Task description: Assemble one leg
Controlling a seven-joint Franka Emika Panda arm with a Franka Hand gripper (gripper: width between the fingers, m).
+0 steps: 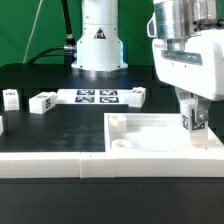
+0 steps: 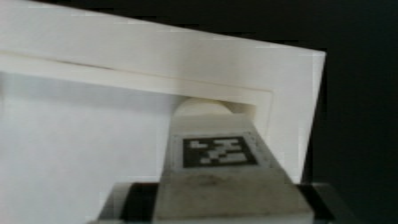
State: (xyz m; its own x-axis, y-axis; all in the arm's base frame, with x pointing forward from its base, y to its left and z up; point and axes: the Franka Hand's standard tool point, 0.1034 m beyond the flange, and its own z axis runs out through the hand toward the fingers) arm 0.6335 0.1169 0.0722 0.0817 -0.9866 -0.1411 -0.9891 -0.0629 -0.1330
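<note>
My gripper (image 1: 192, 118) is shut on a leg (image 1: 194, 123), a small white post with a black-and-white tag, and holds it upright at the near right corner of the large white tray-like panel (image 1: 150, 150). In the wrist view the leg (image 2: 221, 140) runs from between my jaws to the inner corner of the panel's raised rim (image 2: 196, 88). The leg's lower end looks to be at or in the corner; contact is hidden. Three more legs lie on the black table: one (image 1: 44, 101), one (image 1: 10, 97) and one (image 1: 138, 95).
The marker board (image 1: 97, 96) lies flat in front of the robot base (image 1: 98, 45). A white rail (image 1: 60, 166) runs along the near edge of the table. A further white piece (image 1: 2, 124) shows at the exterior view's left edge.
</note>
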